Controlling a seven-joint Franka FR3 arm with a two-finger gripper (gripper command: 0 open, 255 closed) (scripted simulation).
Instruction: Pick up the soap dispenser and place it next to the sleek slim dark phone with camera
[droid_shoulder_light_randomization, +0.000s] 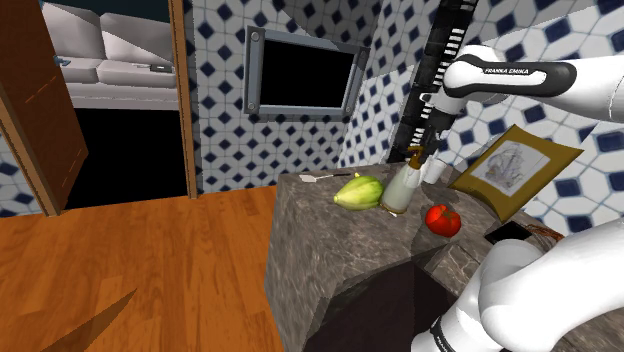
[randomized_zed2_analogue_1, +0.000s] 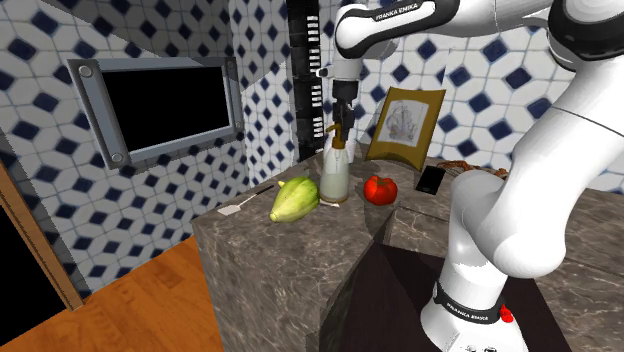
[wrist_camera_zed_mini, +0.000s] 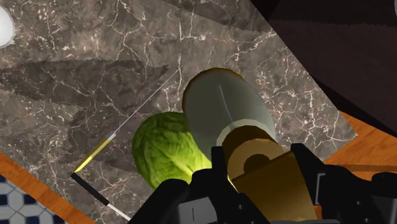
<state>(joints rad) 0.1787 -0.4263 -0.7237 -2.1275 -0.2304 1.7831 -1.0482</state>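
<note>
The soap dispenser (droid_shoulder_light_randomization: 400, 188) is a pale bottle with a gold pump, standing on the dark marbled counter (droid_shoulder_light_randomization: 330, 245) beside a green vegetable. My black gripper (droid_shoulder_light_randomization: 419, 138) comes down on it from above, fingers clasping the gold pump head. From the second exterior view the gripper (randomized_zed2_analogue_1: 341, 112) sits right over the dispenser (randomized_zed2_analogue_1: 335, 172). In the wrist view the gripper (wrist_camera_zed_mini: 261, 170) flanks the pump, with the bottle (wrist_camera_zed_mini: 222, 108) below. The slim dark phone (droid_shoulder_light_randomization: 505, 232) lies flat toward the stand, past a red tomato; it also appears as the phone (randomized_zed2_analogue_1: 432, 180).
A green vegetable (droid_shoulder_light_randomization: 359, 192) touches the bottle's side, and a red tomato (droid_shoulder_light_randomization: 443, 220) lies between bottle and phone. A framed picture (droid_shoulder_light_randomization: 515, 170) leans on the tiled wall behind. A thin utensil (droid_shoulder_light_randomization: 325, 178) lies near the counter's far corner. Wooden floor lies beyond the counter.
</note>
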